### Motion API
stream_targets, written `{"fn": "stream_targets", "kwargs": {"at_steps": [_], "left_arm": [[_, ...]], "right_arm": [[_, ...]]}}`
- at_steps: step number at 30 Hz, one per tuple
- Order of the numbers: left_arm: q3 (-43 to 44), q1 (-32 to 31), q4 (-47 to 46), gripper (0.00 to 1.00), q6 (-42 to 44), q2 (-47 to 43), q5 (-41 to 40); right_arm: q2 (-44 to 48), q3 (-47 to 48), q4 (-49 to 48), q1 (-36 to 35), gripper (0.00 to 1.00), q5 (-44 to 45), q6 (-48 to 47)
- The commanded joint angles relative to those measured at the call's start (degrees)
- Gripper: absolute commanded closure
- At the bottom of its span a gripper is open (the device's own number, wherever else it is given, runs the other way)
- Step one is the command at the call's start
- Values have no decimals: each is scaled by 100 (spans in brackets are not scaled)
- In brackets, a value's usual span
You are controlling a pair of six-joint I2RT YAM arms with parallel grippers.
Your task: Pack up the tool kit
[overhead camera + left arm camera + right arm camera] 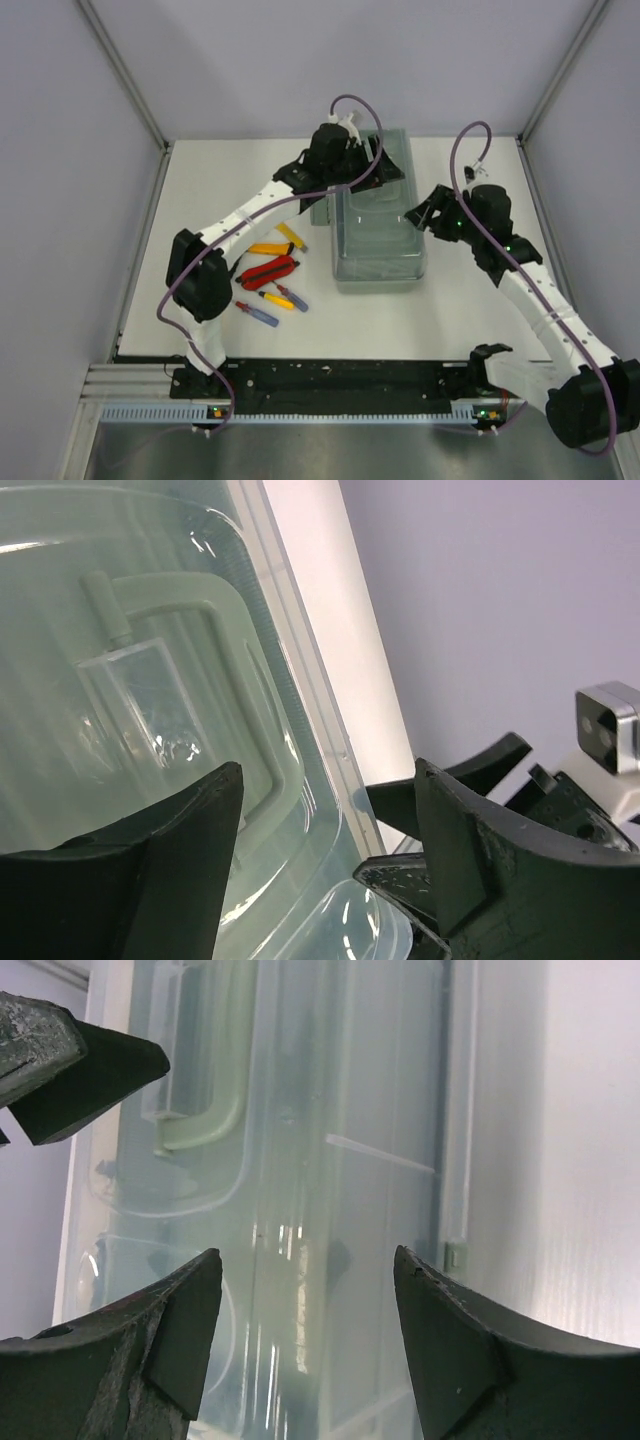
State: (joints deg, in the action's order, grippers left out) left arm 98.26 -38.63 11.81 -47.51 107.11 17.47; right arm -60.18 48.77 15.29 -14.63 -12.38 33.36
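Toolbox (380, 235), grey-green with a translucent lid, stood closed on the white table (450, 320), toward the far middle, with its long side running away from the arms. Both arms reached to it.

The left gripper (352, 165) hung at the box's far left end. From the left wrist, that gripper (328, 770) had its jaws apart, with the lid's long edge running up between them. One finger (180, 860) sat over the clear lid (150, 630) and the other lay beyond its rim. Whether either finger touched the plastic could not be told. The pale handle (215, 605) lay flat in its recess.

The right gripper (420, 215) sat just beside the box's right side. From the right wrist, this gripper (305, 1255) also had its jaws spread wide, with nothing held, looking along the lid toward the handle (215, 1110).

Left of the box, apart from it, loose tools lay on the table: two yellow knives (291, 235), red-handled pliers (268, 272), a yellow screwdriver (275, 299) and two small red-and-blue screwdrivers (257, 313).
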Motion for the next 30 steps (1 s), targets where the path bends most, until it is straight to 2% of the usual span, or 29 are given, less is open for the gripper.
{"fn": "stream_targets", "kwargs": {"at_steps": [1, 9, 14, 17, 25, 30], "left_arm": [[396, -83, 120, 28, -180, 134, -490], [694, -197, 163, 33, -462, 521, -1333], [1467, -320, 908, 35, -374, 1074, -1912], [1635, -408, 1287, 35, -286, 1216, -2379], [1846, -575, 1763, 35, -163, 1383, -2828], [1916, -610, 1780, 34, -101, 1444, -2688]], "right_arm": [[296, -52, 1011, -57, 32, 903, -58], [692, -280, 1187, -57, 32, 1212, -49], [762, -474, 1231, -66, 32, 1423, -67], [798, -570, 1240, -57, 32, 1467, -76], [824, -676, 1248, -57, 32, 1546, -102], [859, -703, 1240, -57, 32, 1563, -102]]}}
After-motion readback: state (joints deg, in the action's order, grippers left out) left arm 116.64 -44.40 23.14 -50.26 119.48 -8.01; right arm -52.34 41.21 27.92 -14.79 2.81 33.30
